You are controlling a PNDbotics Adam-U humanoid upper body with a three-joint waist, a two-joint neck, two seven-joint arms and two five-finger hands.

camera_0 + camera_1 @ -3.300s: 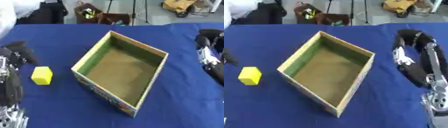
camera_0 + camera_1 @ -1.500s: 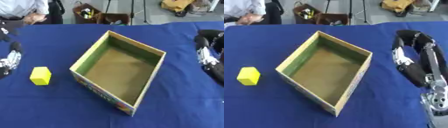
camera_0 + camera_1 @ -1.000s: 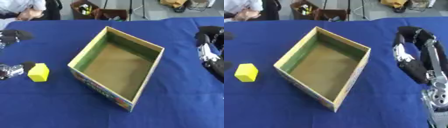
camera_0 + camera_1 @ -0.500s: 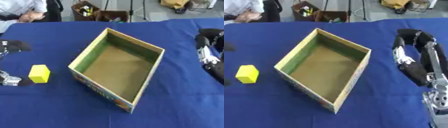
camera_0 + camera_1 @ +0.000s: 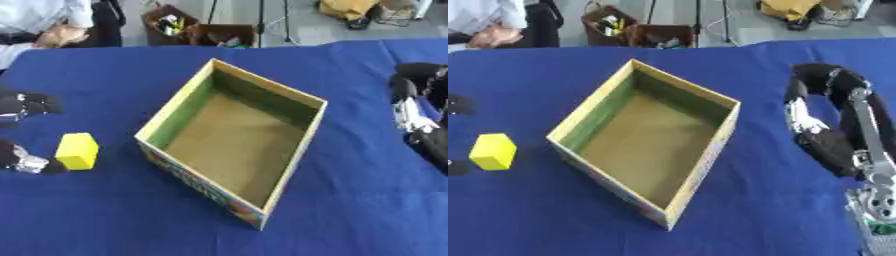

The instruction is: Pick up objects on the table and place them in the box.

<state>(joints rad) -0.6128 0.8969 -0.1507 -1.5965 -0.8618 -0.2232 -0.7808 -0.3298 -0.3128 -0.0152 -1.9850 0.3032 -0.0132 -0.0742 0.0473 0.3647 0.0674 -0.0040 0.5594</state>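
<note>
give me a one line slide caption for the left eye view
Left hand spread open just left of the yellow block beside the empty box on the blue table, right hand idle at the edge.

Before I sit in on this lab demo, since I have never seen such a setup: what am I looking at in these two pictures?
Both pictures come from the two eyes of a camera in a humanoid robot's head, looking down at its work, so they show nearly the same scene. The surface is a table with a blue cloth. In the middle stands an open cardboard box, with nothing in it. To its left lies a yellow block. The robot's left hand shows at the left edge, with one of its dark fingers just beside the block and the rest above it; it does not yet hold the block. The right hand rests idle on the right side, holding nothing. The job is to put the block in the box.
</note>
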